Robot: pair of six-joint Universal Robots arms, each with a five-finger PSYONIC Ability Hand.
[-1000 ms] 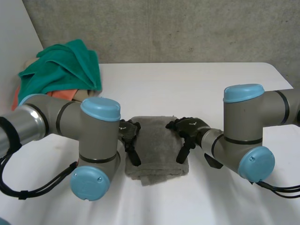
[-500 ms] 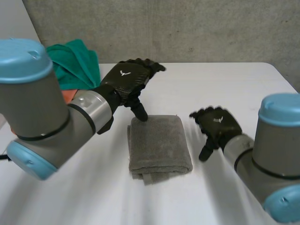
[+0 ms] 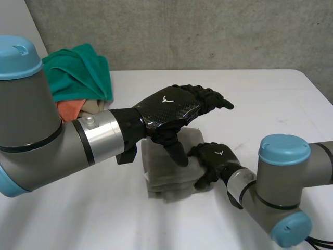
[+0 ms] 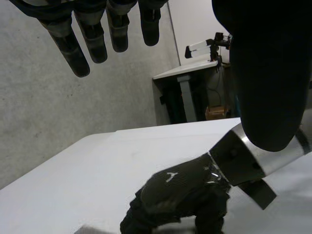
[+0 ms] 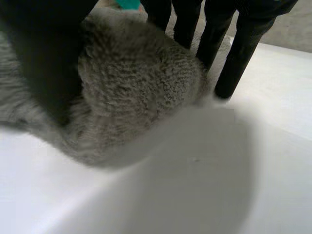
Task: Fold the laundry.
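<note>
A folded grey towel (image 3: 164, 174) lies on the white table (image 3: 260, 99) in the middle. My left hand (image 3: 171, 109) hovers above it, open, fingers straight and pointing right, thumb hanging down toward the cloth. In the left wrist view its fingers (image 4: 68, 34) are spread in the air over my right hand (image 4: 180, 192). My right hand (image 3: 216, 159) sits on the towel's near right edge with its fingers curled into the cloth. In the right wrist view the towel (image 5: 136, 83) bunches between the thumb (image 5: 44, 63) and the fingers (image 5: 239, 53).
A pile of laundry lies at the far left of the table: a green towel (image 3: 78, 73) over an orange cloth (image 3: 67, 108). A concrete wall stands behind the table. A white-topped desk (image 4: 195, 73) shows beyond the table in the left wrist view.
The left hand rose from the towel's left edge and swung right, above the towel. The right hand moved in from the towel's right side and curled its fingers on the edge.
</note>
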